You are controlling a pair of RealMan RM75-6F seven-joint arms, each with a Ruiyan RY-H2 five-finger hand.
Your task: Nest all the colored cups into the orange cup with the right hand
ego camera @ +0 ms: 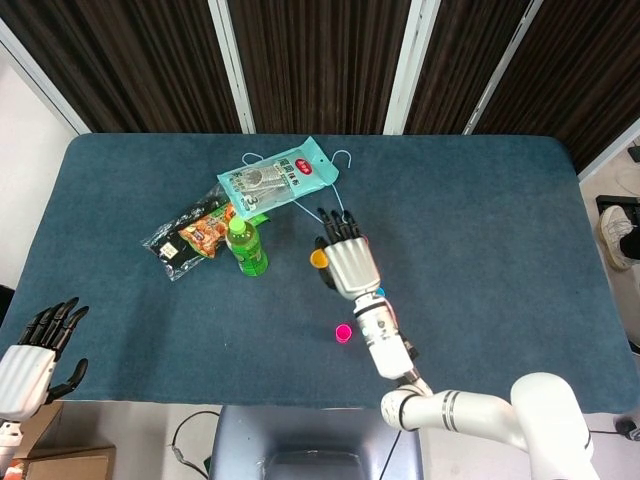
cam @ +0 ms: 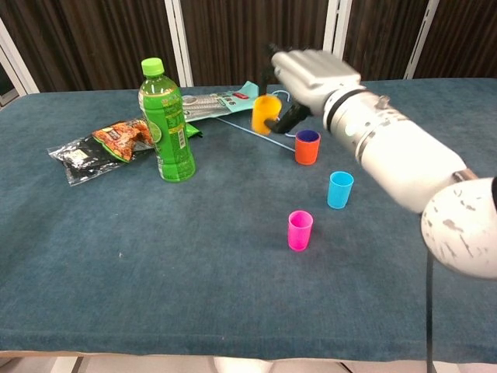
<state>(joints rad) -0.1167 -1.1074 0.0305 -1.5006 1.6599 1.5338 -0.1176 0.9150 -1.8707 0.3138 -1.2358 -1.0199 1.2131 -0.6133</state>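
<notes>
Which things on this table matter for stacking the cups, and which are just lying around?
Part of the job: right hand holding the yellow cup; orange cup; blue cup; pink cup.

Just lying about: green bottle; snack bag; teal packet; wire hanger.

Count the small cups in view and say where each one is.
4. Yellow cup held aloft by the right hand; orange cup, blue cup and pink cup stand on the table.
</notes>
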